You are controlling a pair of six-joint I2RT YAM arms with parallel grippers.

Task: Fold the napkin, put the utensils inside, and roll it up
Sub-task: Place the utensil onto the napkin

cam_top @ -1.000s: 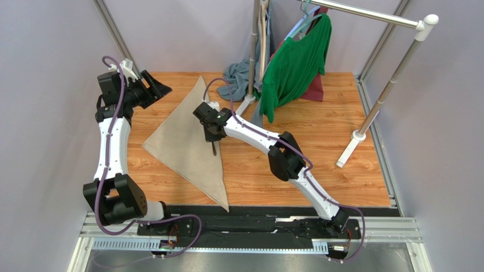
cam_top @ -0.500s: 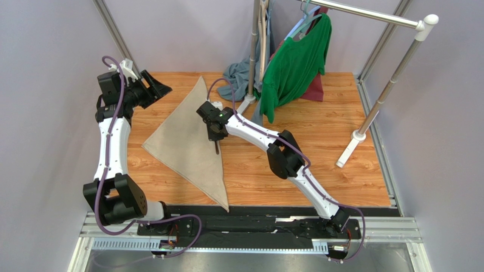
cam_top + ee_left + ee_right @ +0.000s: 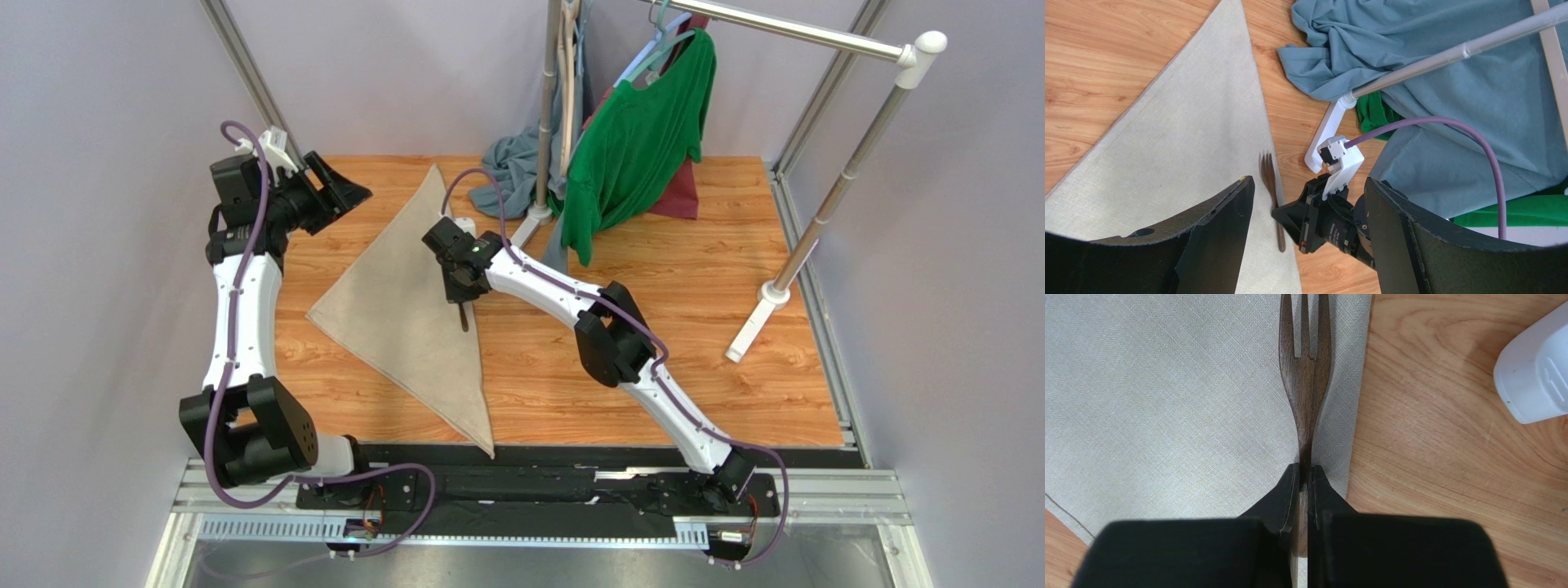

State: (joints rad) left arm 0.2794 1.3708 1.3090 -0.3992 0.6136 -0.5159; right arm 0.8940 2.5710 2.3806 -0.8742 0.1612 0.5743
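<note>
Fork (image 3: 1305, 373) in right claw (image 3: 1303, 471), over napkin (image 3: 1168, 386)

A beige napkin (image 3: 393, 306) (fine crosshatch weave), a dark brown fork (image 3: 1305, 380), an orange wood-grain table (image 3: 711, 331), a green shirt (image 3: 638, 141), a grey-blue cloth (image 3: 1339, 37).

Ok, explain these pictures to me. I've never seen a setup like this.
Two robot arms stand at a wooden table. The wide picture looks down from above; the other two come from cameras on each wrist. A beige napkin, folded into a triangle, lies on the table. The right gripper is shut on the handle of a dark fork, over the napkin's edge. The left gripper is open and empty, off to the side. A green shirt hangs on a rack behind.
</note>
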